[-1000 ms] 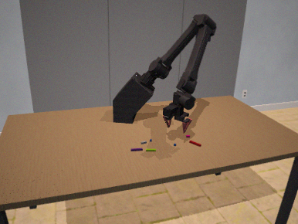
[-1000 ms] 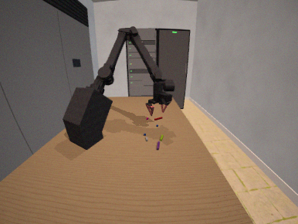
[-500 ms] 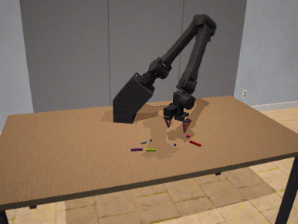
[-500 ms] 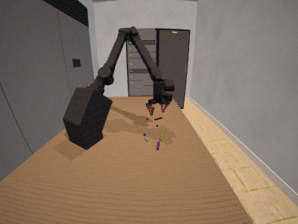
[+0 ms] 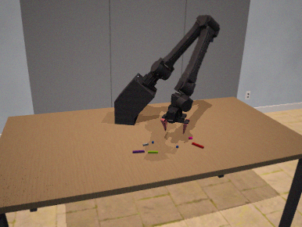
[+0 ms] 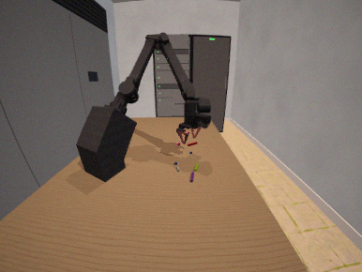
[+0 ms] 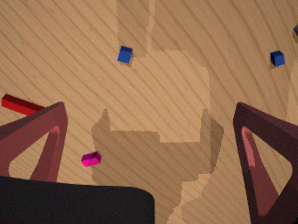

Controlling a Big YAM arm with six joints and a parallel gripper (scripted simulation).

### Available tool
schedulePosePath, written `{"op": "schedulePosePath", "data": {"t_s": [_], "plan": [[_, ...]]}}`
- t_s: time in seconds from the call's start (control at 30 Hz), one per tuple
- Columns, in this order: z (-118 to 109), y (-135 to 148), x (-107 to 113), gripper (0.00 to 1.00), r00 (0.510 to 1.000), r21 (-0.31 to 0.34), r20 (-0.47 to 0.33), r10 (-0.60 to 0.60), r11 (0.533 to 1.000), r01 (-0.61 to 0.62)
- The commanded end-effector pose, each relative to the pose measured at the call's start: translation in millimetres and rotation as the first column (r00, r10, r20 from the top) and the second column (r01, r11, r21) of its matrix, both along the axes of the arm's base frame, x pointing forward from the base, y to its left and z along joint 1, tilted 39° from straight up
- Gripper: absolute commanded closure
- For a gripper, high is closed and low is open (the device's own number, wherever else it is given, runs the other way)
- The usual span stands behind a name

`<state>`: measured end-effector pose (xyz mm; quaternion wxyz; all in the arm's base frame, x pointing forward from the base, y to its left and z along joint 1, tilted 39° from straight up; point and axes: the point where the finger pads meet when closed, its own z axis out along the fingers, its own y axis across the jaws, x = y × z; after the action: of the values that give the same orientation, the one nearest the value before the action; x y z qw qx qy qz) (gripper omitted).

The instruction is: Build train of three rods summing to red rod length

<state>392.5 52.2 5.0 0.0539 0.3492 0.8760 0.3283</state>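
My gripper (image 5: 174, 127) is wide open and empty, held a little above the table; it also shows in the exterior view (image 6: 188, 137) and the wrist view (image 7: 149, 143). The red rod (image 5: 197, 145) lies flat to its right, and its end shows in the wrist view (image 7: 20, 104). A short magenta rod (image 5: 190, 138) lies near it, by my left finger in the wrist view (image 7: 91, 159). One blue cube (image 5: 177, 146) (image 7: 125, 54) lies apart in front. A second blue cube (image 5: 152, 142) sits by the grey rod (image 5: 145, 144). The purple rod (image 5: 138, 151) and the lime rod (image 5: 152, 152) lie roughly in line with a gap.
The arm's dark base block (image 5: 133, 99) stands behind the rods at the table's back. The table's front edge is well away from the rods.
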Motion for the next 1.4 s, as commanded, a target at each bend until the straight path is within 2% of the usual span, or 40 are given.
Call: {"op": "schedulePosePath", "data": {"t_s": [0.0,0.03,0.1,0.13,0.23,0.27,0.33,0.37,0.43,0.47,0.57,0.6,0.67,0.7,0.8,0.83,0.93,0.97,1.07,1.1,1.17,1.2,1.37], "plan": [[-7,-11,0,0.0,0.993,-0.042,0.07,0.09,0.995,-0.087],[-10,-13,-2,0.0,0.985,-0.068,0.103,0.141,0.989,-0.135],[-8,-13,-1,0.0,0.985,-0.065,0.095,0.141,0.989,-0.135],[-13,-15,-4,0.0,0.972,-0.096,0.134,0.195,0.978,-0.183],[-12,-15,-3,0.0,0.972,-0.096,0.134,0.195,0.978,-0.183],[-17,-17,-6,0.0,0.954,-0.126,0.165,0.252,0.964,-0.233],[-15,-18,-4,0.0,0.954,-0.124,0.161,0.251,0.964,-0.233],[-20,-19,-8,0.0,0.931,-0.16,0.195,0.31,0.946,-0.281],[-20,-19,-9,0.0,0.933,-0.153,0.182,0.309,0.947,-0.284],[-24,-22,-10,0.0,0.902,-0.196,0.224,0.369,0.924,-0.329],[-20,-22,-6,0.0,0.903,-0.194,0.221,0.369,0.924,-0.33],[-27,-24,-12,0.0,0.868,-0.234,0.25,0.428,0.897,-0.375],[-27,-24,-13,0.0,0.872,-0.226,0.24,0.428,0.898,-0.378],[-31,-26,-15,0.0,0.829,-0.274,0.274,0.487,0.866,-0.419],[-31,-26,-15,0.0,0.83,-0.272,0.272,0.487,0.866,-0.419],[-33,-29,-14,0.0,0.783,-0.319,0.299,0.545,0.831,-0.457],[-31,-29,-12,0.0,0.785,-0.315,0.295,0.545,0.831,-0.458],[-38,-30,-19,0.0,0.736,-0.357,0.312,0.6,0.792,-0.495],[-36,-31,-16,0.0,0.738,-0.354,0.31,0.6,0.793,-0.496],[-41,-32,-22,0.0,0.683,-0.399,0.326,0.653,0.75,-0.527],[-41,-32,-24,0.0,0.688,-0.388,0.318,0.652,0.752,-0.533],[-45,-34,-25,0.0,0.627,-0.441,0.337,0.702,0.706,-0.554],[-42,-35,-20,0.0,0.629,-0.438,0.335,0.702,0.706,-0.556]]}}
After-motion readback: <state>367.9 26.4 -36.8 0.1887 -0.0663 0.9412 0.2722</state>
